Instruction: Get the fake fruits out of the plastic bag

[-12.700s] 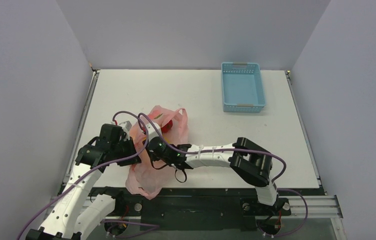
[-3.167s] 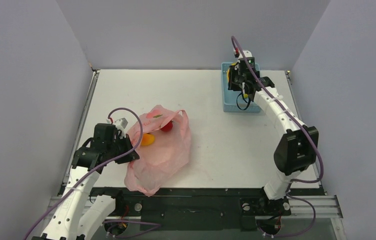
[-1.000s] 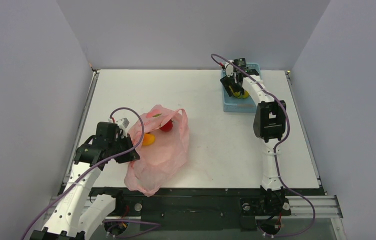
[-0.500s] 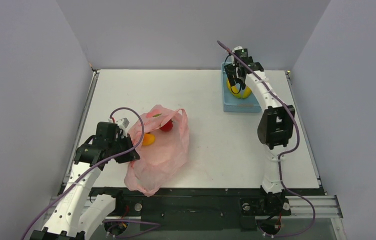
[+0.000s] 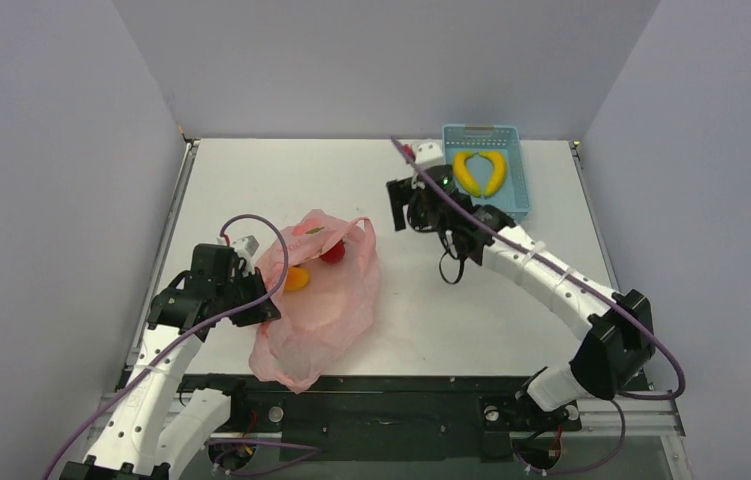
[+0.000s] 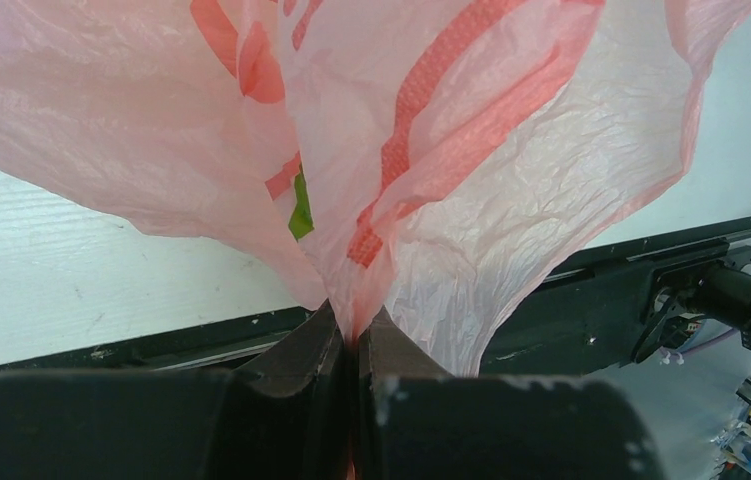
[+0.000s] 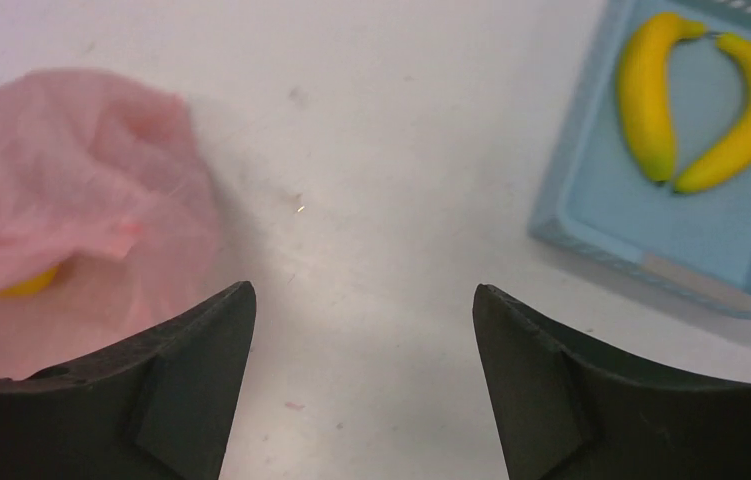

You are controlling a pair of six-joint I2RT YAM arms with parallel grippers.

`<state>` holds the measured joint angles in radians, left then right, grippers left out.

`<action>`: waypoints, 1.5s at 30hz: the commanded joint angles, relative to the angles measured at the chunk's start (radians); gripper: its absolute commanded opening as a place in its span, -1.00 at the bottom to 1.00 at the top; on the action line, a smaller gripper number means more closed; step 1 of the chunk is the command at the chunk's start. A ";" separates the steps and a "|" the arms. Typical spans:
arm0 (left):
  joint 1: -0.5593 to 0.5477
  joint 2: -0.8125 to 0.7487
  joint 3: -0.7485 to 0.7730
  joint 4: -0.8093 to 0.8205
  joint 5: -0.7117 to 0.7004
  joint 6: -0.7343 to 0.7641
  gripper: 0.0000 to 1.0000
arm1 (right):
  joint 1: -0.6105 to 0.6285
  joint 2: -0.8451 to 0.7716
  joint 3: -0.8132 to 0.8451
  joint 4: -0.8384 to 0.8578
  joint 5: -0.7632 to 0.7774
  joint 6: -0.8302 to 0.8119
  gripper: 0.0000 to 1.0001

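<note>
The left gripper (image 6: 356, 352) is clamped tight on a gathered fold of the plastic bag (image 6: 511, 200). The right gripper (image 7: 361, 298) is spread wide and empty above the table (image 7: 381, 180), between bag and basket (image 7: 711, 220). Two bananas (image 5: 479, 172) lie in the basket; an orange-yellow fruit (image 5: 295, 279) and a red apple (image 5: 331, 253) sit in the bag's mouth

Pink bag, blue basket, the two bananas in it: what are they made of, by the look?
Crinkly pink carrier bag: thin translucent plastic film; fine creases, light shows through.
Light-blue slotted basket: looks like rigid moulded plastic, matte, straight walls.
Two yellow bananas: probably hard plastic, smooth skin with slight sheen; cannot be sure.
</note>
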<state>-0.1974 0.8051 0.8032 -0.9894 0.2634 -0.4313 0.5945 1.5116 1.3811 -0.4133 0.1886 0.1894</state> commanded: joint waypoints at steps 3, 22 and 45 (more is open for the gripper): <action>-0.001 -0.010 0.025 0.051 0.029 0.024 -0.97 | 0.239 -0.196 -0.226 0.235 -0.077 0.034 0.49; -0.001 -0.041 0.026 0.045 0.009 0.016 -0.98 | 0.557 0.128 -0.333 0.770 -0.278 -0.016 0.41; -0.002 -0.023 0.025 0.043 0.001 0.012 -0.97 | 0.538 0.575 -0.080 0.952 -0.111 -0.210 0.51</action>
<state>-0.1963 0.7818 0.8032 -0.9833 0.2462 -0.4366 1.1385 2.0800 1.2766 0.4088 0.0002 0.0559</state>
